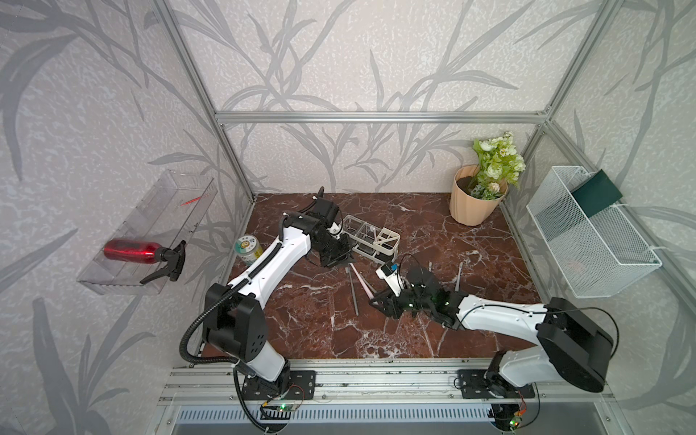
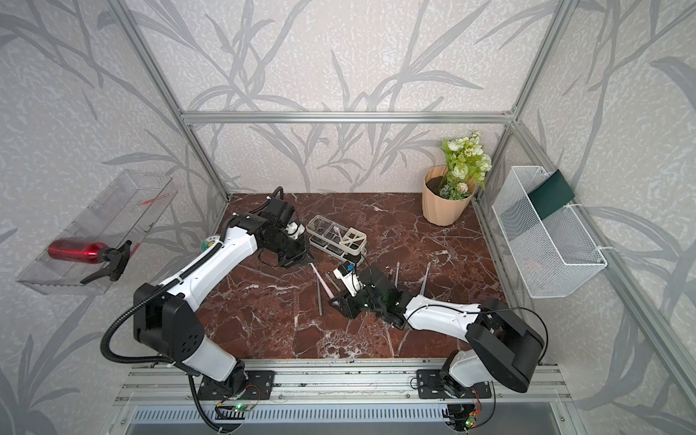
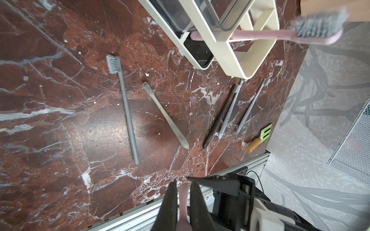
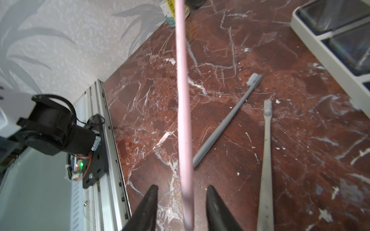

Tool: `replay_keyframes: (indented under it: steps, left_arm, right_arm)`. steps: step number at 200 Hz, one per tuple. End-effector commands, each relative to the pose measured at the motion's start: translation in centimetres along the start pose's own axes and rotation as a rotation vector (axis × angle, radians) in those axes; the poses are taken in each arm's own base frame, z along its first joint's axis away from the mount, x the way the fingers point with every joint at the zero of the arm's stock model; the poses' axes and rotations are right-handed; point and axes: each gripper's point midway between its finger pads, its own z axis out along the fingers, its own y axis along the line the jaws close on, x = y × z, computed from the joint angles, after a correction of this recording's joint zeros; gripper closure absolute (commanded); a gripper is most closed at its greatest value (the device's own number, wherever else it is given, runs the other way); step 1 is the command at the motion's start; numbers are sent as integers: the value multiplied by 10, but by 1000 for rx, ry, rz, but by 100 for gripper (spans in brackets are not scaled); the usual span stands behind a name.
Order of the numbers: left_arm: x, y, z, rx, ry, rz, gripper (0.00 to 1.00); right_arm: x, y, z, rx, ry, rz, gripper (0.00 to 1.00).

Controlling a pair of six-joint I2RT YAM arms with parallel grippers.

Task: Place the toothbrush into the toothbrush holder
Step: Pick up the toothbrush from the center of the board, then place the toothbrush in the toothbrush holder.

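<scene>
A pink toothbrush [image 1: 361, 282] hangs slanted above the marble table [image 1: 470, 263], between my two grippers. My left gripper [image 3: 184, 182] is shut on one end of its handle [image 3: 183, 198]. My right gripper [image 4: 182, 187] is open, and the pink handle [image 4: 183, 100] runs between its jaws without touching either. In both top views the left gripper [image 1: 344, 260] sits just left of the cream-white toothbrush holder [image 1: 388, 239], with the right gripper [image 1: 373, 301] nearer the front. Another pink toothbrush [image 3: 260, 37] stands in the holder's [image 3: 254, 66] slotted end.
Loose toothbrushes lie on the table: a grey one [image 3: 126, 108], a cream one [image 3: 166, 116] and several further right [image 3: 230, 112], beside a small green fork [image 3: 260, 136]. A can [image 1: 248, 248] stands at the left edge, a peach flower pot [image 1: 474, 203] at the back right, and a mesh basket [image 1: 591, 233] hangs on the right wall.
</scene>
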Motion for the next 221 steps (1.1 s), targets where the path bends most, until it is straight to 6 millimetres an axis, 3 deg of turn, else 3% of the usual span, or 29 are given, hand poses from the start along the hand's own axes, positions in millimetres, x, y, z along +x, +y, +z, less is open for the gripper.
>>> replay_keyframes:
  steps: [1,34,65,100,133,171,221]
  left_arm:
    - [-13,-3,-25,-59,-92,47,100]
    - [-36,-37,-71,-55,-281,122,100]
    - [-50,-91,-110,-80,-464,295,100]
    - [-57,-142,-124,-106,-575,426,100]
    - [-67,-169,-113,-189,-638,533,100]
    - [-86,-177,-87,-228,-663,553,100]
    - [-91,-202,-59,-231,-748,624,100]
  right_arm:
    - [-16,-12,-23,88,-100,-21,48]
    - [-32,-46,-71,283,-270,13,26]
    - [-35,-77,-111,454,-385,73,15]
    - [-33,-94,-131,557,-427,109,11]
    - [-32,-102,-144,597,-465,139,9]
    - [-33,-106,-159,610,-523,165,7]
    - [-34,-105,-159,578,-539,177,5]
